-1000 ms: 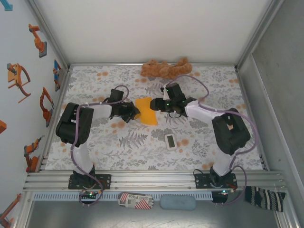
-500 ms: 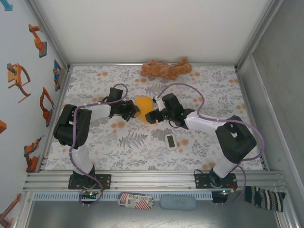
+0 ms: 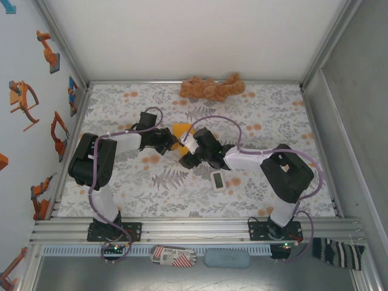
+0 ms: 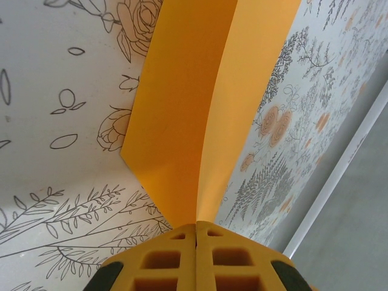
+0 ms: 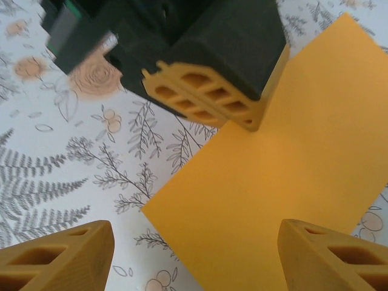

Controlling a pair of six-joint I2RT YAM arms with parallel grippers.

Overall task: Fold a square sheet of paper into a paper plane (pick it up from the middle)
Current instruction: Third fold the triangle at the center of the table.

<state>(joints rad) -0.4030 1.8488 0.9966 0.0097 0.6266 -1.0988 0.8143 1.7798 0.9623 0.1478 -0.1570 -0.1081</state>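
Sheet of paper (image 3: 180, 130) at mid-bench (image 3: 121, 182), its left edge in my left end effector (image 3: 172, 143). My right end effector (image 3: 185, 159) sits over its near part. Plush toy (image 3: 212, 88) lies behind, at the far edge. Small device (image 3: 218, 180) lies before and right, apart.

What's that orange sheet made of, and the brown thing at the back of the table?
The orange sheet looks like thin matte paper: it holds a sharp crease and crisp edges. The brown thing seems a plush fabric toy, judging by its fuzzy, lumpy outline.
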